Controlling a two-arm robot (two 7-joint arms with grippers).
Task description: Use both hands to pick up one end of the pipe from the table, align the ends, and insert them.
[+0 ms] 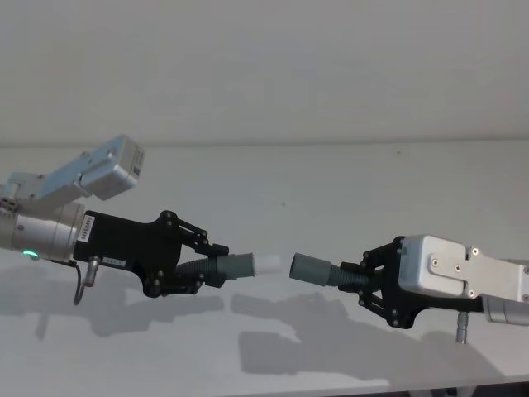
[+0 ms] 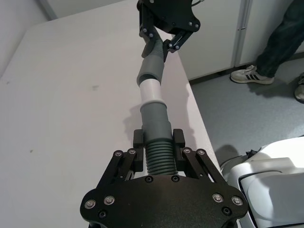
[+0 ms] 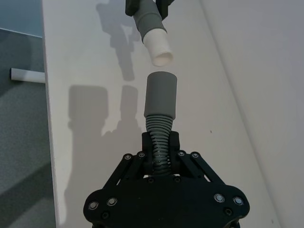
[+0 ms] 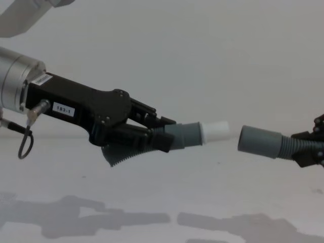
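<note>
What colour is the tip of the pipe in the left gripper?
The narrow plug tip is white; see right wrist view.

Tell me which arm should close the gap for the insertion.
Probably right: the right gripper holds the cuff straight along its axis, so a forward push should do. The white tip in the left gripper points slightly off-line.

Premises present as a robotics lab or test room. Grounds: a plain matte white desk [image 1: 273,178] set against a bare pale wall [image 1: 264,66]; smooth grey floor [image 2: 247,126] alongside; flat white cabinet panels [image 2: 213,40] beyond; the robot's white moulded body [image 2: 275,190] standing at the desk's edge.
</note>
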